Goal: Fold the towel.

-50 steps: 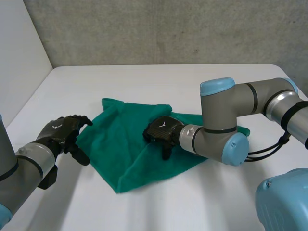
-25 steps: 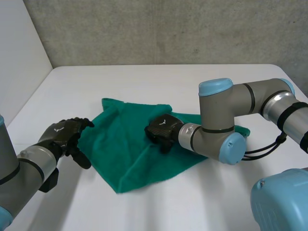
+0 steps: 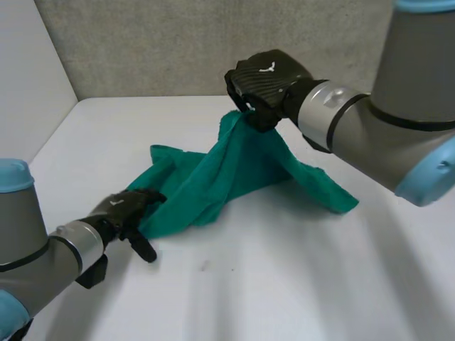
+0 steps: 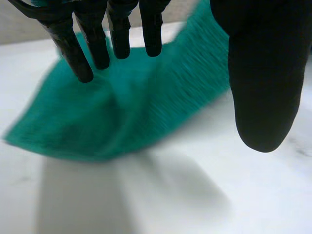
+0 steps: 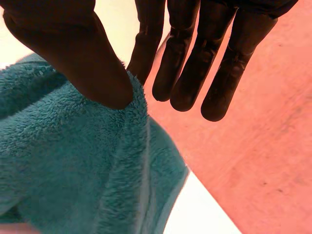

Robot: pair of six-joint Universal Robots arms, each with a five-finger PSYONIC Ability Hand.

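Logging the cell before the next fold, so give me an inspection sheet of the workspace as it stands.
Surface: white table.
Job's things: green towel, one part raised in a peak, the rest on the table.
Clutter: nothing seen.
Hands: right hand pinches the peak between thumb and fingers; left hand open, fingers straight at the towel's near edge.
Cables: nothing seen.
Surroundings: grey wall behind the table.

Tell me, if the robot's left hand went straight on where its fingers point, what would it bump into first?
The green towel: the left hand points its straight fingers at the towel's near low edge, seemingly right at it.
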